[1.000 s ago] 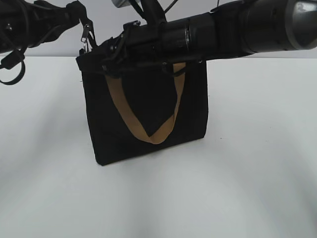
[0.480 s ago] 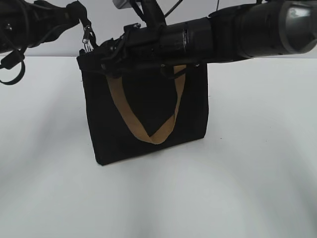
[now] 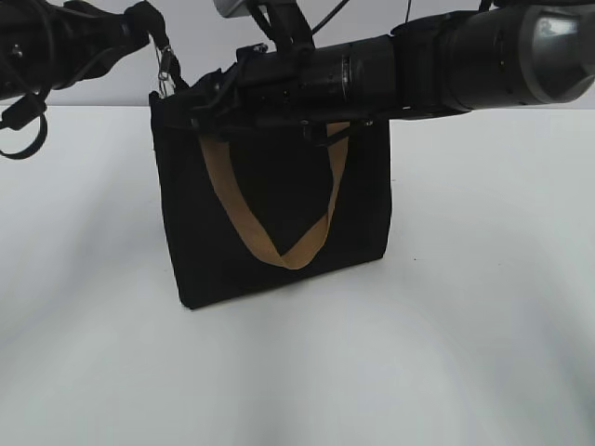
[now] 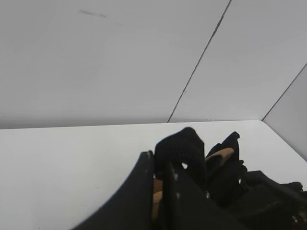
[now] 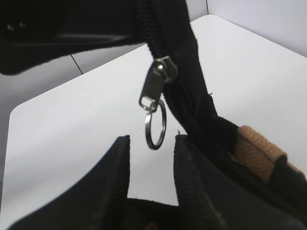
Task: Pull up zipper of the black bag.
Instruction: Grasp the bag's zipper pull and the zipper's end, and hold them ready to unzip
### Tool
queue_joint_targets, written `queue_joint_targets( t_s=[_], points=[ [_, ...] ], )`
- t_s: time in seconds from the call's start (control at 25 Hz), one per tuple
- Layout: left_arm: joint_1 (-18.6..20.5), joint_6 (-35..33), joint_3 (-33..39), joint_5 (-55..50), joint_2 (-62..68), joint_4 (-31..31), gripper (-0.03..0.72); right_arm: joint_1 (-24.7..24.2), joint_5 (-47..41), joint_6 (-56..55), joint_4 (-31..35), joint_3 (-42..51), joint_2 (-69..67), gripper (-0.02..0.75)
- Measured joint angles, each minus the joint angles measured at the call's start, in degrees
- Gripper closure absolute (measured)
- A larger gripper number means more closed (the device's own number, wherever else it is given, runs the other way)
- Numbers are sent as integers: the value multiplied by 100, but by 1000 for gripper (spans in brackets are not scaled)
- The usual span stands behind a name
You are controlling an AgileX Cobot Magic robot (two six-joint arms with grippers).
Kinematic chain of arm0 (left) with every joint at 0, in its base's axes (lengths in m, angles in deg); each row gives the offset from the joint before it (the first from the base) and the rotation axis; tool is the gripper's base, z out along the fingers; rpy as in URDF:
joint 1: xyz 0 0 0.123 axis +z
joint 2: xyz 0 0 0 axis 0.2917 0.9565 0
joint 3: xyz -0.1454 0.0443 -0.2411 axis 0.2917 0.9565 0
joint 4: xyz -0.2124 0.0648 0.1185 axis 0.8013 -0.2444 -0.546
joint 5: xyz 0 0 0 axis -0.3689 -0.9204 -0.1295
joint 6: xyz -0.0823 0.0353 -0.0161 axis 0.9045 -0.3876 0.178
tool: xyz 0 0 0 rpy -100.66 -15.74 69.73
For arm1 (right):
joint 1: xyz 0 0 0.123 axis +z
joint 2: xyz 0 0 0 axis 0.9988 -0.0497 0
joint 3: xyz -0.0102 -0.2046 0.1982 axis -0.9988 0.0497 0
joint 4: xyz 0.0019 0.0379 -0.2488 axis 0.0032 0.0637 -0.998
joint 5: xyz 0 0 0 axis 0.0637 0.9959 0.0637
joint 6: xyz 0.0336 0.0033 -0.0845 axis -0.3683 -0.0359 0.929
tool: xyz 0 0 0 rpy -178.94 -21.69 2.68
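The black bag stands upright on the white table, a tan strap handle hanging down its front. The zipper's silvery pull with a ring sits at the bag's raised top left corner. My left gripper is shut on the black fabric of that corner; the left wrist view shows its jaws pinching the fabric. My right gripper reaches across the bag's top. In the right wrist view it is open, with the pull and its ring hanging just at its fingertips, untouched.
The white table spreads around the bag, with grey wall panels behind. My right arm lies along the bag's top edge and hides the zipper line there. A tan strap end shows beside the right finger.
My right gripper has shifted only slightly. The bag's top left corner and the pull have risen slightly. The left arm has hardly moved.
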Motion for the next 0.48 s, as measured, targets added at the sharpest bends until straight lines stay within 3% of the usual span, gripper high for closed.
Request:
queue_joint_targets(
  t_s=[0.48],
  points=[
    [0,0,0,0,0,0,678,0,-117,328,14,0,0,510]
  ],
)
